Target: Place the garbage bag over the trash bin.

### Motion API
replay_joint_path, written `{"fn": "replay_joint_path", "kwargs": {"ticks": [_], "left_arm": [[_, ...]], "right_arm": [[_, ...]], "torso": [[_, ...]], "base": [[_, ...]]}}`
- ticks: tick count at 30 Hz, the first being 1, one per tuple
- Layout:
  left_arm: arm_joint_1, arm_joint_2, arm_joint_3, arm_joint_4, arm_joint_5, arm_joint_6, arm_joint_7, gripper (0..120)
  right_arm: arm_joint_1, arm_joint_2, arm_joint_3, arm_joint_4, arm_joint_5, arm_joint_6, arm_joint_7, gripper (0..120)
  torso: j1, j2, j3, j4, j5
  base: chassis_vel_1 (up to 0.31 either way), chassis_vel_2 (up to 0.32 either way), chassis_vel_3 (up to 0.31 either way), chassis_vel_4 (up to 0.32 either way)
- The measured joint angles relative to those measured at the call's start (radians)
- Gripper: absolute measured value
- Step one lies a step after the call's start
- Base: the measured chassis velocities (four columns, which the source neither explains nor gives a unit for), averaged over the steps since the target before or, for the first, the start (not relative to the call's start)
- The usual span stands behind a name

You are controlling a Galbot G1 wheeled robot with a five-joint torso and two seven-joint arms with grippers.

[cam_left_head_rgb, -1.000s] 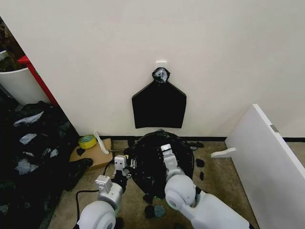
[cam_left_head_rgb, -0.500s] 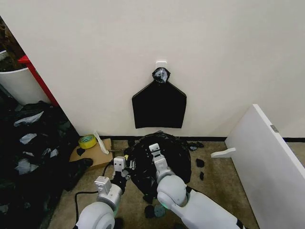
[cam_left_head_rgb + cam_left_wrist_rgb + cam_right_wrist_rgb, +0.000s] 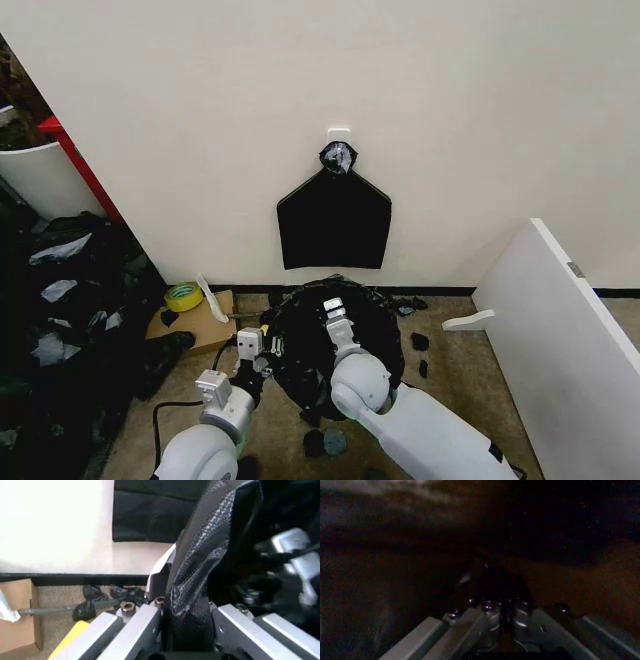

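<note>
The garbage bag [image 3: 305,350], glossy black and wrinkled, lies spread over the trash bin on the floor by the wall, hiding it in the head view. My left gripper [image 3: 250,347] is shut on the bag's left edge, and a fold of the garbage bag [image 3: 192,588] runs between its fingers [image 3: 135,630]. A pale sliver beside that fold looks like the trash bin's rim [image 3: 161,565]. My right gripper [image 3: 333,309] reaches into the bag's mouth near its far side. In the dark right wrist view, the right gripper [image 3: 495,611] is shut on a bunched fold of the bag [image 3: 490,583].
A flat black house-shaped bundle [image 3: 333,222] hangs on the wall above. A yellow tape roll [image 3: 183,296] and cardboard [image 3: 200,322] lie to the left, beyond them a pile of black bags [image 3: 60,300]. A white board [image 3: 555,330] leans at the right. Black scraps [image 3: 420,342] dot the floor.
My right gripper moved slightly left across the bag, then partly back, and sank a little, and the bag looks about the same. The left gripper has hardly moved.
</note>
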Motion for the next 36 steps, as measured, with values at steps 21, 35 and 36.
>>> {"fn": "replay_joint_path", "kwargs": {"ticks": [21,35,36], "left_arm": [[-0.019,0.012,-0.004,-0.001,-0.011,-0.006,0.004,0],[-0.028,0.0,0.006,0.01,-0.008,-0.006,0.006,0],[-0.028,0.0,0.006,0.01,-0.008,-0.006,0.006,0]], "right_arm": [[-0.031,-0.032,-0.019,0.061,0.161,-0.056,0.034,0],[-0.056,-0.056,-0.037,0.12,0.108,0.02,-0.049,0],[-0.055,-0.05,-0.039,0.127,0.159,0.021,-0.036,0]], "torso": [[0.0,0.0,0.0,0.0001,0.0001],[0.0,0.0,0.0,0.0,0.0],[0.0,0.0,0.0,0.0,0.0]], "base": [[0.0,0.0,0.0,0.0],[0.0,0.0,0.0,0.0],[0.0,0.0,0.0,0.0]]}}
